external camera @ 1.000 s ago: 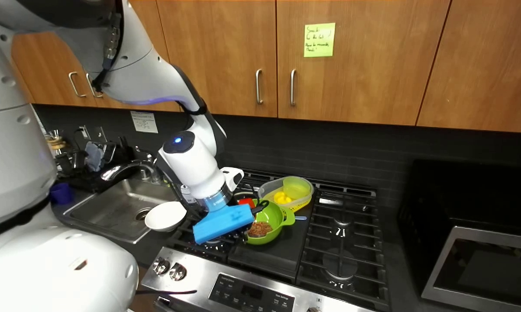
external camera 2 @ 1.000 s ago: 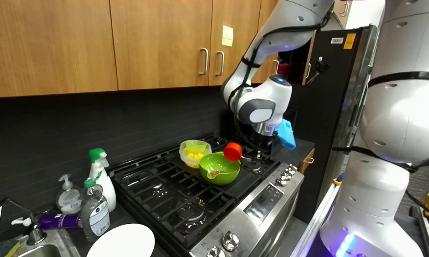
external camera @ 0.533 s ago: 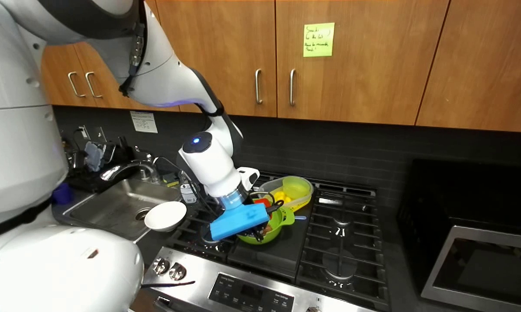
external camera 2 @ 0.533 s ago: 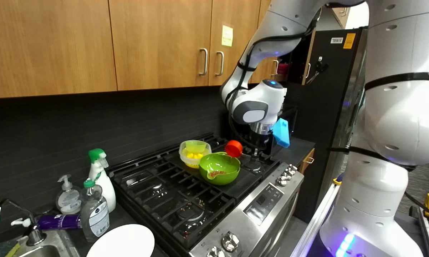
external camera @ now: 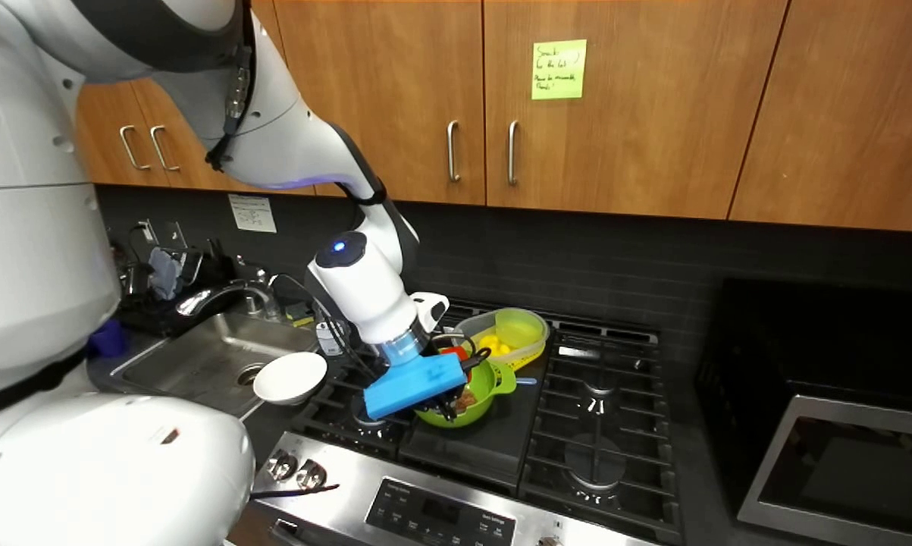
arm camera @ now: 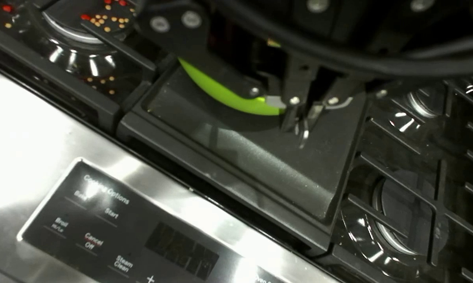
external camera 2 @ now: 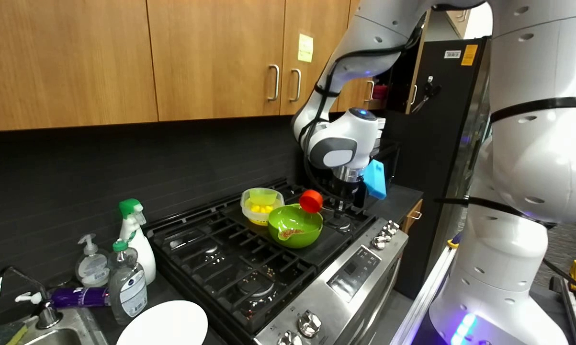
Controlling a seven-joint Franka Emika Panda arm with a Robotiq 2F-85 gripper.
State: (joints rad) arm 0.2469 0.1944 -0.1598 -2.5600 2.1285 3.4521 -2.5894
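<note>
- The end effector (arm camera: pixel 301 118) is closed around the thin metal handle of the red cup (external camera 2: pixel 311 201). Its dark fingers (arm camera: pixel 289 118) appear, in the wrist view, just past the rim of the green bowl (external camera 2: pixel 301 241).
- The red cup is on the bowl side of the end effector, held in the air at the bowl's rim; whether it touches this rim, I cannot tell.
- The cup is short, round and smooth, with a look of plastic. Its inside is not well visible.
- The bowl is round and glossy, also plastic in look. It has a pouring lip and, in an exterior view, a side handle (external camera: pixel 506 380).
- Low inside the bowl there is a small heap of brownish grains (external camera 2: pixel 290 233), which look rough.
- Under the bowl is a flat, dark plate (arm camera: pixel 236 153), rather matt.
- Just beside the bowl, toward the wall, stands a rounded, see-through tub (external camera 2: pixel 252 216); it contains yellow pieces (external camera 2: pixel 261 209) and a yellow-green cup (external camera 2: pixel 264 196).
- In front of the bowl runs the shiny steel panel (arm camera: pixel 43 129) of the stove.
- Near the bowl, on the sink side, red and yellow grains (arm camera: pixel 98 17) are scattered at a burner.
- Well apart from the bowl, also on the sink side, is a smooth white dish (external camera 2: pixel 163 326).
</note>
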